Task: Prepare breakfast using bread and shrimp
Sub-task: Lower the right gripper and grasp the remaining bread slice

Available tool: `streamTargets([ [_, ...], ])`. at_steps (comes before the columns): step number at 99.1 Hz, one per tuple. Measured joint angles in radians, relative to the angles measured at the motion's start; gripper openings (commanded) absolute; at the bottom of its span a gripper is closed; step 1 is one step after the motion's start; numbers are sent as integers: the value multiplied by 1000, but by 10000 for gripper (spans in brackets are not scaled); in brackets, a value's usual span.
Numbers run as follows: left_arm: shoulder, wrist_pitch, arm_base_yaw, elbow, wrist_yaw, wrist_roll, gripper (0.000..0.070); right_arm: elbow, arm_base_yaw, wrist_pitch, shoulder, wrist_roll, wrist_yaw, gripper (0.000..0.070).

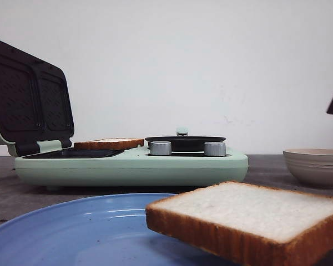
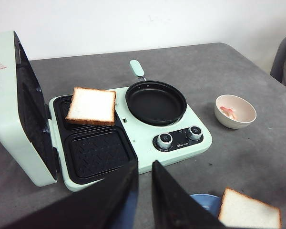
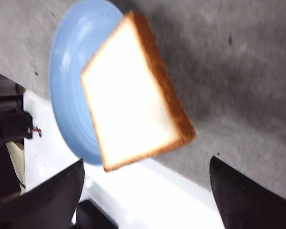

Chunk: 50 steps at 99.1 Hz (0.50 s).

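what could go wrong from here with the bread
1. The slice on the plate overhangs the blue plate rim, so a push from the open right fingers could tip it onto the table.
2. The slice in the sandwich maker sits skewed over the grill well's edge, so the raised lid may pinch it unevenly.

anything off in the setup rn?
Two things. The slice on the sandwich maker sits skewed, overlapping the rim of its grill well rather than seated flat. The other slice hangs half off the blue plate, over the table.
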Motion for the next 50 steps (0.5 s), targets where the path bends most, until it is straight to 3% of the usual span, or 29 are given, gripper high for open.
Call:
streamTargets([
  [25, 0, 3, 0, 0, 0, 0, 0, 0, 66, 16, 109, 5, 77, 521],
  [42, 0, 9, 0, 0, 0, 0, 0, 0, 90, 114, 158, 26, 72, 519],
  [50, 0, 11, 0, 0, 0, 0, 0, 0, 101, 161, 166, 45, 61, 480],
])
